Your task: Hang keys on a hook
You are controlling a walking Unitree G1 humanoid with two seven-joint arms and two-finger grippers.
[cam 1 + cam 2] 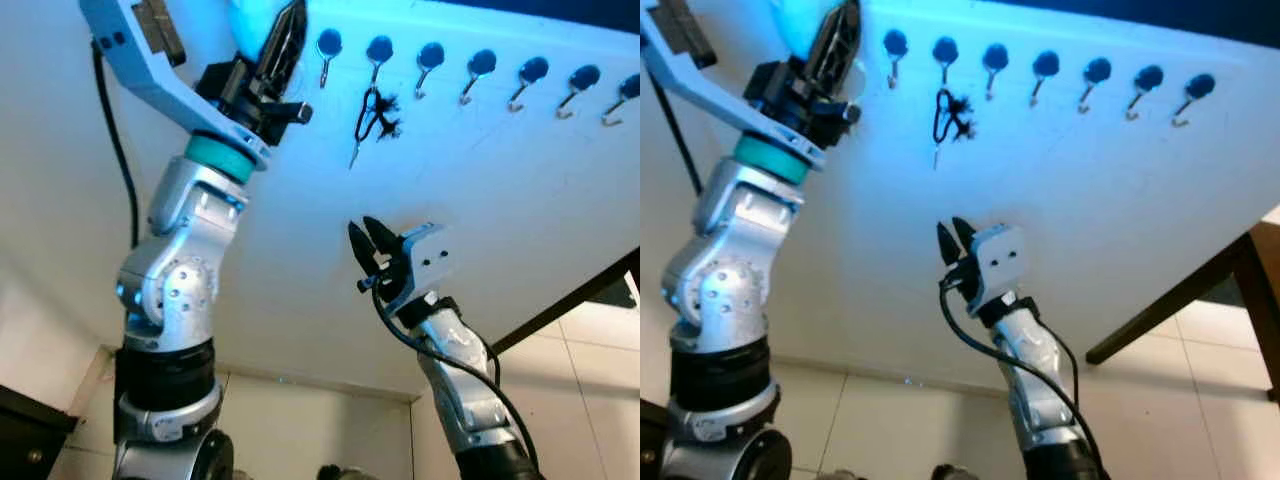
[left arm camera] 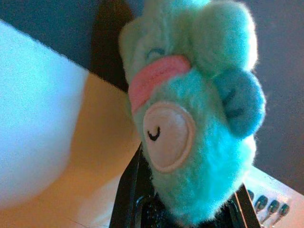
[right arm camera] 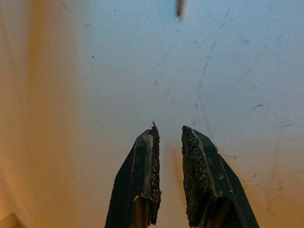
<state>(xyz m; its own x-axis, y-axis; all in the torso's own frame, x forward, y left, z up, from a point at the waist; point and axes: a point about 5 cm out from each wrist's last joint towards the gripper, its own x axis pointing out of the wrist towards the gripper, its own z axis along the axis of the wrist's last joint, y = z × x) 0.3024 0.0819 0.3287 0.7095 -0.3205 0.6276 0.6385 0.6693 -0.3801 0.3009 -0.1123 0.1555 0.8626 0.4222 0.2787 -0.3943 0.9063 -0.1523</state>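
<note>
Keys (image 1: pixel 372 115): hanging on the second hook (image 1: pixel 379 50) from the left in a row of blue-capped hooks on the white wall (image 1: pixel 480 220).
Right hand (image 1: pixel 364 243): below the keys, apart from them, its fingers parted by a narrow gap and holding nothing.
Left hand (image 1: pixel 285 45): raised beside the leftmost hook (image 1: pixel 328 46), clamped around a fluffy teal plush toy (image 2: pixel 190 123).
</note>
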